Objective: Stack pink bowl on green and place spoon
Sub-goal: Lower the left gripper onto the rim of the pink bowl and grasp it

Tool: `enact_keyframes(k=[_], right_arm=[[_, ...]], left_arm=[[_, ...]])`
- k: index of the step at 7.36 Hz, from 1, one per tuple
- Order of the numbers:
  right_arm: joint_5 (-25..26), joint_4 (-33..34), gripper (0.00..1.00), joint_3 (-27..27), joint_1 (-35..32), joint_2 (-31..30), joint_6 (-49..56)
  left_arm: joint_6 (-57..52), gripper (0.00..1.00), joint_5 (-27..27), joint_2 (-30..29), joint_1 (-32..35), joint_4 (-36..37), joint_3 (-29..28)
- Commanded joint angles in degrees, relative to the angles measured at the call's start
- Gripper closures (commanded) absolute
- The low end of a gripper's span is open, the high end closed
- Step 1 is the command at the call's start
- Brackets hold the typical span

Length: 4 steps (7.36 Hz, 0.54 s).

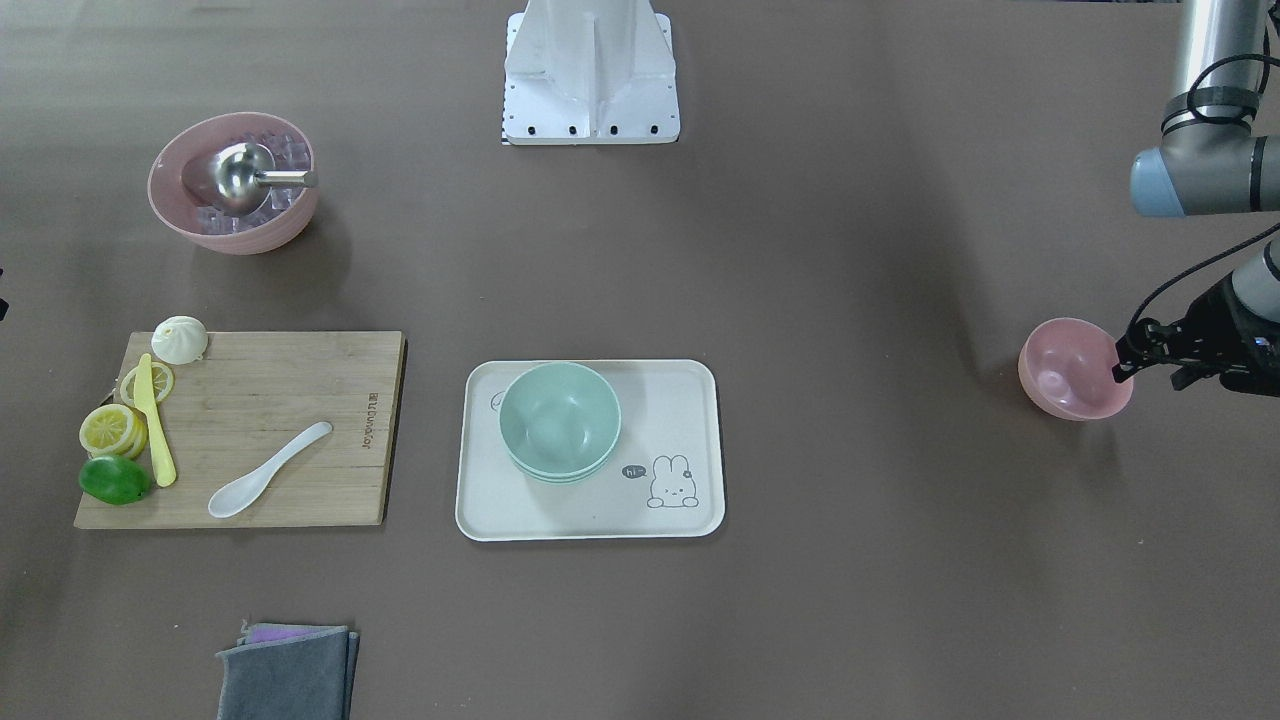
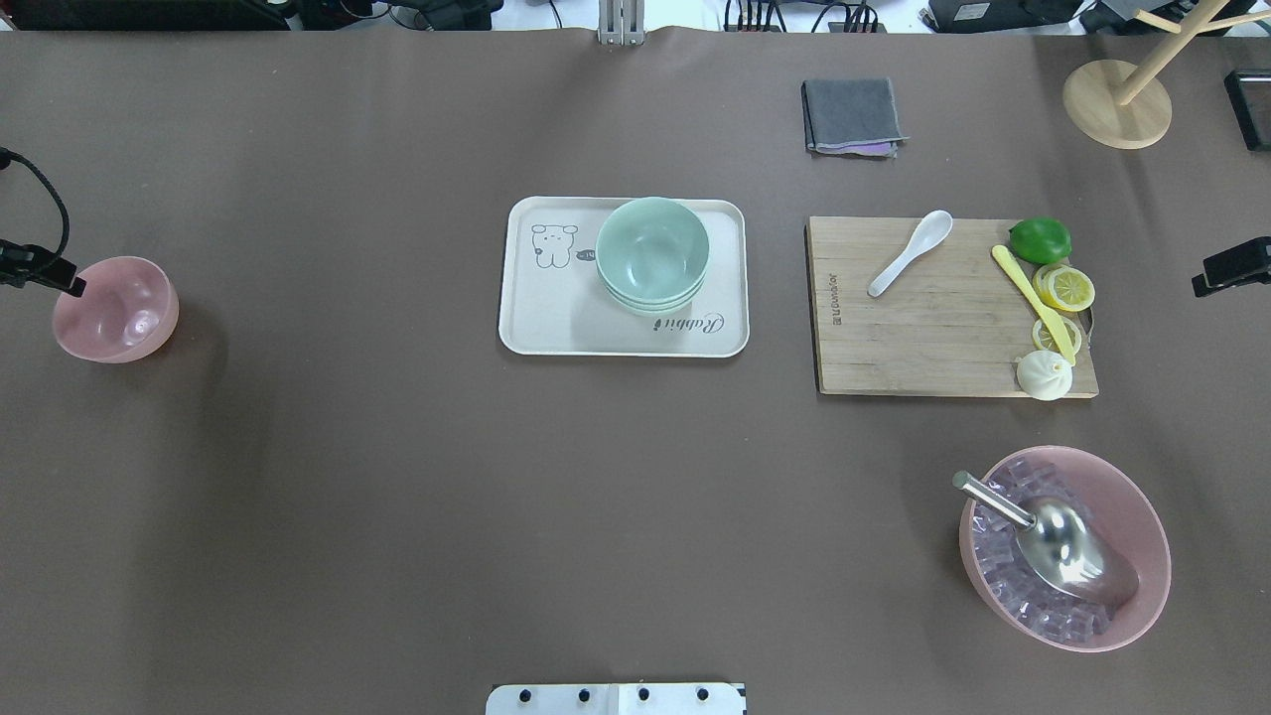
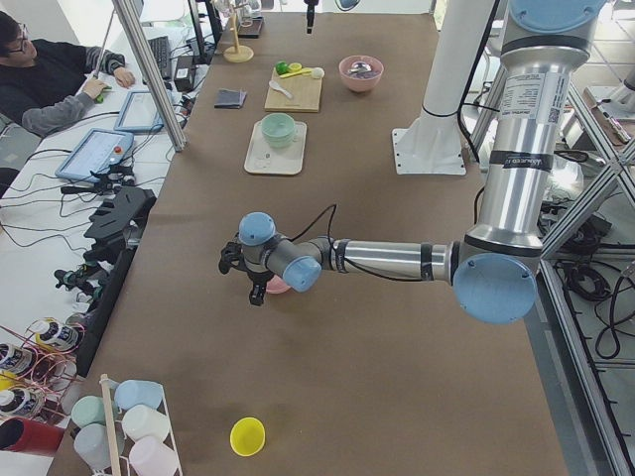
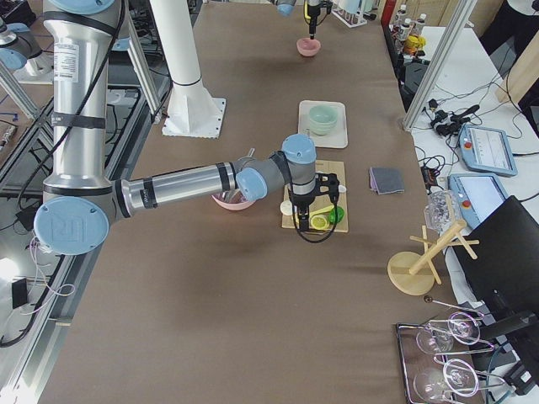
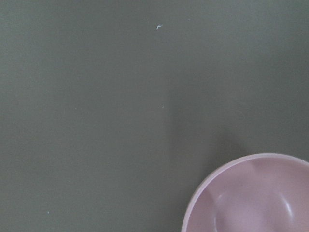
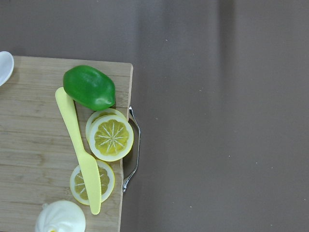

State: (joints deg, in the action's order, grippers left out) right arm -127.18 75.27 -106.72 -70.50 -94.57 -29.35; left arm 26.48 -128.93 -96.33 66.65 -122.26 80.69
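We have the left end effector (image 1: 1126,362) at the rim of the small matte pink round bowl (image 1: 1068,372), likely for a rim grasp; it is still wide open and starting to close. The bowl sits on the brown worktop (image 1: 850,300), well apart from the pale mint-green bowl stack (image 1: 558,420). The glossy white soup spoon (image 1: 265,485) lies on the bamboo board (image 1: 300,400).

Robotics lab: aluminium frame posts (image 3: 151,74), trailing cables (image 3: 45,183), teach pendants (image 3: 96,154), seated operator (image 3: 45,74) beside the table (image 3: 327,397).

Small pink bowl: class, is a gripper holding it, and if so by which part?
A bowl; no gripper is holding it yet. The left gripper has its tips at the rim of the small pink bowl, but they do not clamp it yet.
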Motion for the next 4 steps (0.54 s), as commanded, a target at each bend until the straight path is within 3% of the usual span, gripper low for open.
enact_keyframes(k=[1, 2, 3, 4], right_arm=[[0.0, -0.3, 0.0, 0.0, 0.0, -0.1, 0.0], [0.0, -0.3, 0.0, 0.0, 0.0, -0.1, 0.0], [0.0, -0.3, 0.0, 0.0, 0.0, 0.0, 0.0], [0.0, -0.3, 0.0, 0.0, 0.0, 0.0, 0.0]], left_arm=[[0.0, 0.52, -0.1, -0.2, -1.6, -0.6, -0.4], [0.0, 0.53, -0.2, -0.2, -1.8, -1.1, -0.4], [0.0, 0.69, -0.4, -0.1, -1.8, -1.1, -0.4], [0.1, 0.98, -0.4, -0.2, -1.7, -1.2, -0.2]])
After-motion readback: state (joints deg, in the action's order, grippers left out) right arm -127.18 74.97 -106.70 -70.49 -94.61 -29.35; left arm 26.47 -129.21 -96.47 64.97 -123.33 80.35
